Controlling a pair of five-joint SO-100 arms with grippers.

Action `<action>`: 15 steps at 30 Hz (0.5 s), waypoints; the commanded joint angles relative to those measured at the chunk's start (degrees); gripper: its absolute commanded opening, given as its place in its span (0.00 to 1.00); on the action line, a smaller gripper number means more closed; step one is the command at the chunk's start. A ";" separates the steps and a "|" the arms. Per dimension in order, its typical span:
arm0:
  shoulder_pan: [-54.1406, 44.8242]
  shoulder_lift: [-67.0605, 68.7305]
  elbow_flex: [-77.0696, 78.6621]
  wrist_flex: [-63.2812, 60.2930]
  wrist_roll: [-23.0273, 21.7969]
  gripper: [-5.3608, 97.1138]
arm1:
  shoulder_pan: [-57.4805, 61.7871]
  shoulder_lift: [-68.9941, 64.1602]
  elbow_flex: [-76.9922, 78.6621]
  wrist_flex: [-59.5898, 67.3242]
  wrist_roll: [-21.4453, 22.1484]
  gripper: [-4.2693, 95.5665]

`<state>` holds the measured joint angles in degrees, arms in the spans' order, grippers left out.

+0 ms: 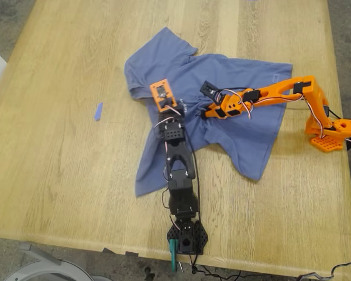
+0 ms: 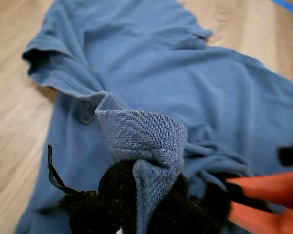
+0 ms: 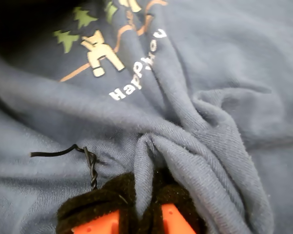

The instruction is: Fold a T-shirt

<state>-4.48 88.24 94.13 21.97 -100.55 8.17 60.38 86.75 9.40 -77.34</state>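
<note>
Two end effectors: both pinching the T-shirt (image 1: 222, 99)
First wrist view: first end effector (image 2: 154, 195) clamps ribbed collar
Second wrist view: second end effector (image 3: 146, 209) nips a fold near the print (image 3: 112, 48)

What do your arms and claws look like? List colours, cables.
One arm is black with an orange head; the other arm is orange with loose wires. My first claw shows fuzzy black padding and a thin black cord; my second claw, orange plastic under similar padding.

A: There's the wooden table (image 1: 76, 175), pale planks under soft, even light, filling nearly the whole exterior view.

B: And a small blue strip (image 1: 98, 111) lies flat on that table, with grey speckled floor (image 1: 6, 20) showing just beyond the table's left edge.
</note>
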 commanded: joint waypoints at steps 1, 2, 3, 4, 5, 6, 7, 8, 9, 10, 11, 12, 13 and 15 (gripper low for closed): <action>5.01 10.46 -0.88 -2.29 1.05 0.05 | 2.37 3.34 -1.49 0.26 0.09 0.04; 6.24 10.81 -0.79 -2.20 1.14 0.05 | 2.37 3.34 -2.02 0.53 0.09 0.04; 7.47 11.16 -0.70 -2.11 1.23 0.05 | 2.46 3.43 -2.37 0.88 0.09 0.04; 8.70 11.51 -0.62 -1.85 1.32 0.05 | 2.55 3.43 -2.72 1.05 0.09 0.04; 9.93 11.95 -0.44 -1.85 1.41 0.05 | 2.64 3.43 -2.90 1.05 0.09 0.04; 11.16 12.39 0.00 -1.76 1.49 0.05 | 2.81 3.52 -2.90 1.05 0.09 0.04; 12.30 13.01 0.62 -1.76 1.49 0.05 | 2.90 3.60 -2.90 1.05 0.09 0.04; 13.45 13.89 1.67 -1.76 1.58 0.05 | 3.08 3.69 -2.99 1.05 0.09 0.04; 14.41 14.77 2.90 -1.76 1.58 0.05 | 3.34 3.96 -3.08 1.05 0.09 0.04; 15.29 15.64 4.22 -1.85 1.58 0.05 | 3.69 4.13 -3.34 1.05 0.09 0.04; 16.17 16.52 5.54 -1.93 1.58 0.05 | 4.04 4.22 -3.69 1.23 0.09 0.04; 16.96 17.23 6.77 -2.02 1.67 0.05 | 4.39 4.39 -4.22 1.49 0.00 0.04; 17.58 17.75 7.73 -2.29 1.67 0.05 | 4.75 4.39 -4.83 1.76 -0.09 0.04; 18.63 18.11 8.88 -2.55 1.67 0.05 | 5.54 4.48 -6.42 2.46 -0.26 0.04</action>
<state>11.69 96.68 103.71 21.97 -99.49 11.07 60.91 83.85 11.51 -77.34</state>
